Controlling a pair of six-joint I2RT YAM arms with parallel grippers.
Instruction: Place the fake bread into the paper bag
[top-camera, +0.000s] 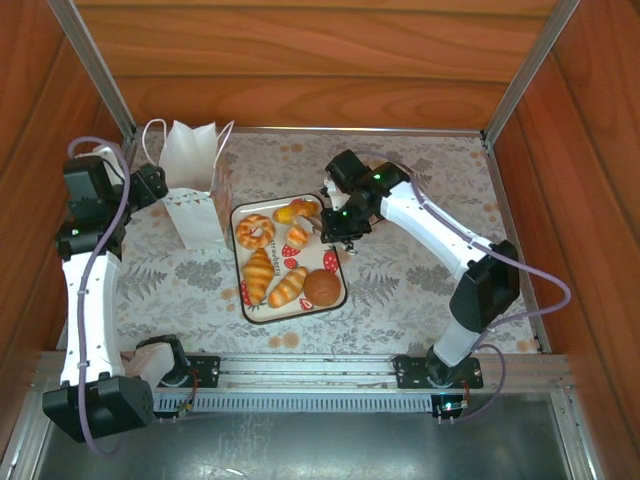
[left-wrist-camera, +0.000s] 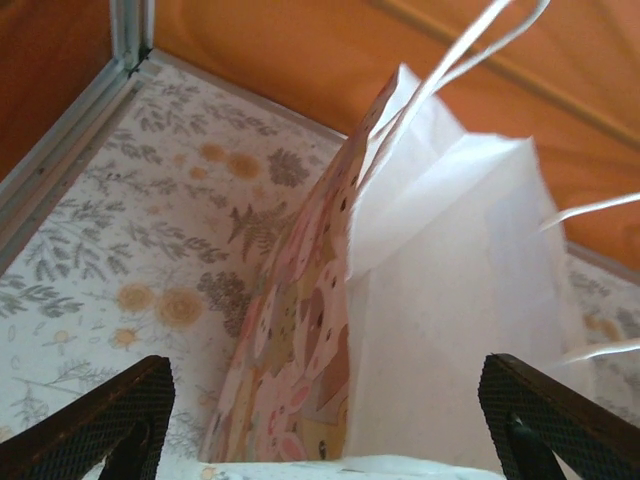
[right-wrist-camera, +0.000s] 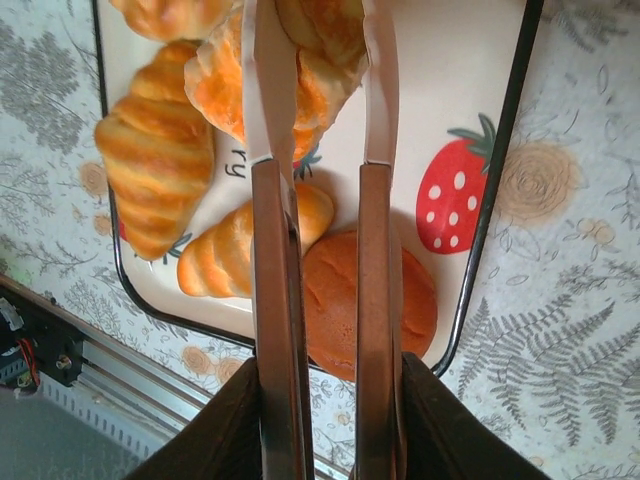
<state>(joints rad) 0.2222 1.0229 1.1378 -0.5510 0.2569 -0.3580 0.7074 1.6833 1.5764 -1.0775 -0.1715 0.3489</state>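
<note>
The right fingers squeeze a pair of tongs that pinch a golden pastry from both sides, the gap between them narrow, over the strawberry-print tray. The pastry has left the tray. Below the fingers lie more pieces of toy bread: a croissant, a long roll and a round brown bun. A ring doughnut sits at the tray's far left corner.

Across the flower-patterned bench, the left fingers stand wide apart, one on either side of the white paper bag. The bag stands upright just left of the tray, mouth upward. Whether the fingers touch its walls cannot be told.

The step in hand appears to be the pick of one pastry, with most of the bread yet to be moved. The next move calls for carrying the pastry left until it hangs over the bag's mouth. There the fingers must part. The mouth is narrow and the bag light, so the left arm will likely need to steady it.
</note>
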